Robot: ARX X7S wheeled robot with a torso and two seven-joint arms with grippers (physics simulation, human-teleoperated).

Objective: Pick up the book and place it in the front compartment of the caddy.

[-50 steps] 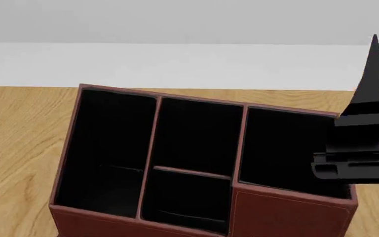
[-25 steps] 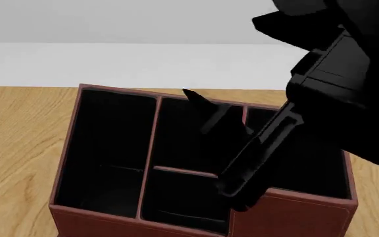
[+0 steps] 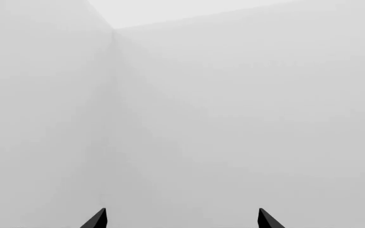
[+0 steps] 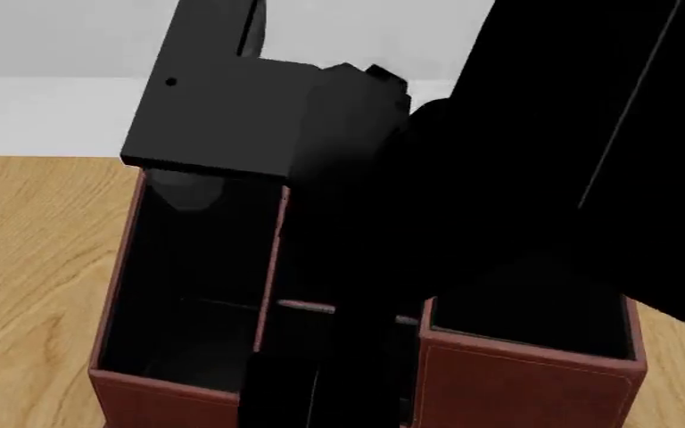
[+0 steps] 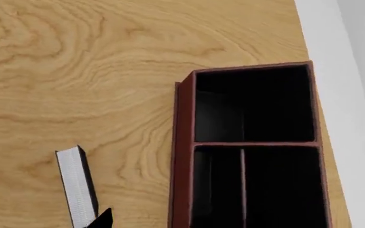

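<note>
The book point(image 5: 76, 187) stands on the wooden table, thin and black with its white top edge facing the right wrist camera, a short way off the caddy's long side. The red-brown caddy point(image 5: 184, 142) with black compartments lies beside it. It also shows in the head view point(image 4: 521, 366), largely covered by my right arm point(image 4: 498, 178). The book is hidden in the head view. My right gripper point(image 5: 182, 221) hangs above the gap between book and caddy. One fingertip point(image 5: 103, 217) shows next to the book; the other is lost against the black interior. My left gripper point(image 3: 181, 219) is open and empty, facing a blank grey wall.
The wooden table point(image 5: 74, 71) stretches bare around the book. Its far edge point(image 5: 309, 42) runs just behind the caddy, with pale floor beyond. In the head view the table point(image 4: 33, 267) shows left of the caddy.
My right arm has swung leftward from the caddy's right end across the caddy, and now blocks most of the head view.
</note>
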